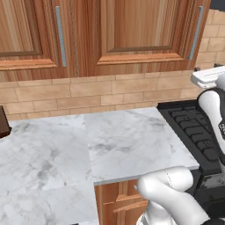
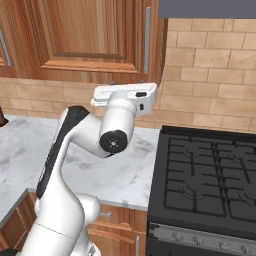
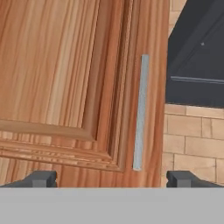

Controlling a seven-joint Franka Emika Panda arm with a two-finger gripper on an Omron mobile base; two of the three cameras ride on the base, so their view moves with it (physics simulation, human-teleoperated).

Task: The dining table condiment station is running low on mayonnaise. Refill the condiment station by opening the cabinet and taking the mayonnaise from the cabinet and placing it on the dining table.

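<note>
1. In the hand view, the gripper (image 3: 111,178) was spread wide, its two dark fingertips (image 3: 41,178) standing far apart at the bottom of the picture with nothing between them.
2. It faced the cabinet (image 3: 65,87), whose raised-panel door was shut; the long grey handle (image 3: 140,111) ran along the door's edge, between the two fingertips but nearer the one on the right of that view, and apart from both.
3. Beside the door in that view were a tan brick backsplash (image 3: 192,144) and a dark grey hood (image 3: 197,57) above it.
4. In the left base view, the same cabinet (image 1: 140,30) hung over the marble counter (image 1: 127,140), its handle (image 1: 196,33) at the door's right edge; a neighbouring door (image 1: 26,30) with its own handle (image 1: 60,35) was further left.
5. A black stove (image 1: 193,132) sat just beside the counter on the right.
6. In the right base view, the white arm (image 2: 85,150) was bent over the counter (image 2: 20,145), its hand (image 2: 125,95) raised just under the cabinet (image 2: 90,30), below the handle (image 2: 147,40).
7. A dark brown object (image 1: 3,121) sat at the counter's left edge, cut off by the frame.
8. With the door closed, the mayonnaise could not be seen, and I could not tell where it lay.
</note>
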